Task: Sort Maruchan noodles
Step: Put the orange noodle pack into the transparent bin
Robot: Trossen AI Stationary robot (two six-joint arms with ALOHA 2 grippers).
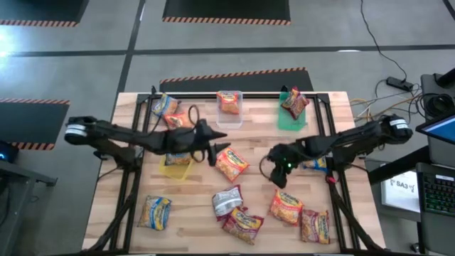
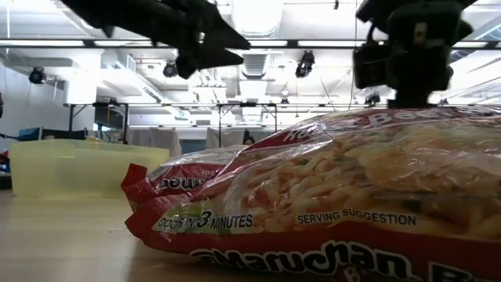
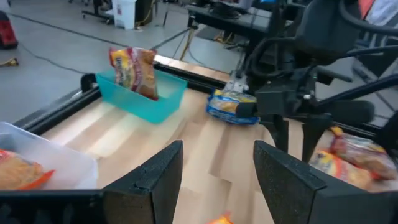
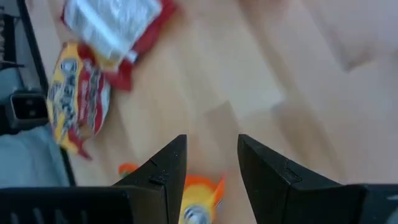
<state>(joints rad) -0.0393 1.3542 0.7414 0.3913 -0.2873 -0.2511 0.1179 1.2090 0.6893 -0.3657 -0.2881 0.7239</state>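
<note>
Two hands are up and holding nothing: your left hand [image 1: 219, 135] hovers mid-tabletop with fingers parted and bare wood between them, and your right hand [image 1: 279, 171] hangs with jaws apart over an orange packet [image 4: 198, 200] seen just below its fingertips. Three packets already sit in the tubs, one each in the green tub [image 1: 288, 117], clear tub [image 1: 229, 114] and yellow tub [image 1: 176, 165]; the rest lie loose on the tabletop [image 1: 334, 114]. You appear to be between picks. Next, I'd lower the right hand squarely onto that packet before closing. The nearest packet [image 2: 329, 196] reads "Maruchan", "3 MINUTES" and "SERVING SUGGESTION".
</note>
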